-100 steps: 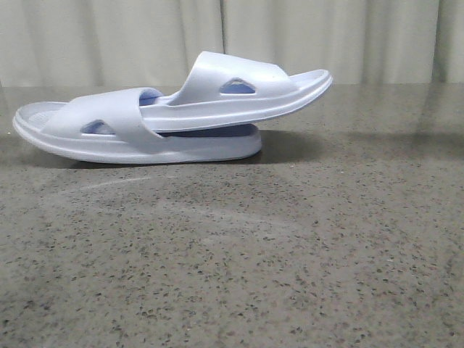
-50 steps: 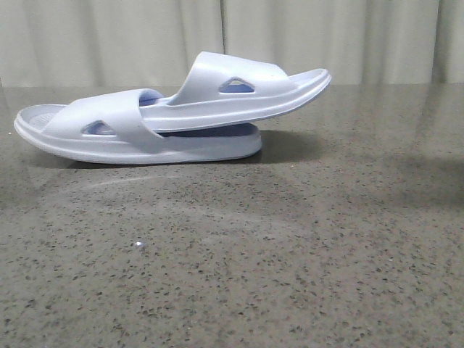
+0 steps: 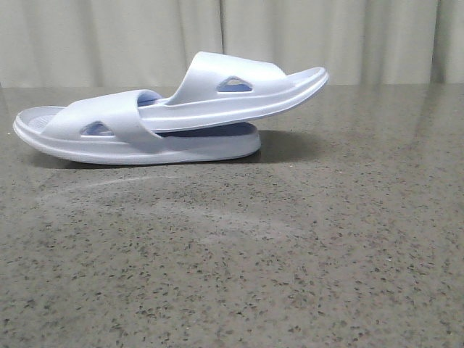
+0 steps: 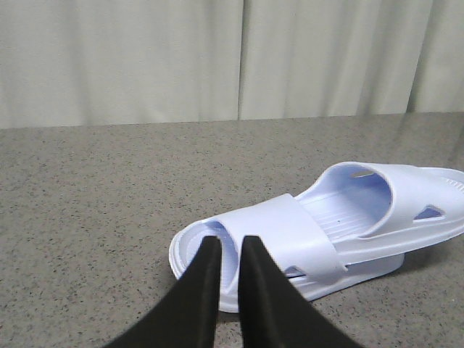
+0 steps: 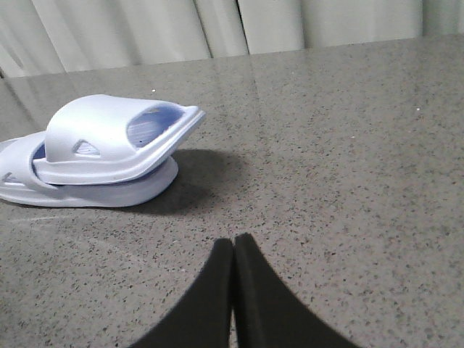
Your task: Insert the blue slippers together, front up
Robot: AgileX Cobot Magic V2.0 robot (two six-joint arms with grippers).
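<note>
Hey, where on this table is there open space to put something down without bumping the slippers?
The speckled table is bare in front of the blue slippers and on the robot's right of them, out to the curtain. The only occupied patch is back-left, where the nested pair sits.

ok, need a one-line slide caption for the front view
Two blue slippers nested on a speckled table: the upper one slid under the lower one's strap, far end tilted up.

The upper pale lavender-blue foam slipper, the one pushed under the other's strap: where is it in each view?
Front view: upper pale lavender-blue foam slipper, upper centre, free end raised to the right.
Left wrist view: right edge.
Right wrist view: upper left.
Shared landmark: the lower slipper's wide strap, which it passes under.
</note>
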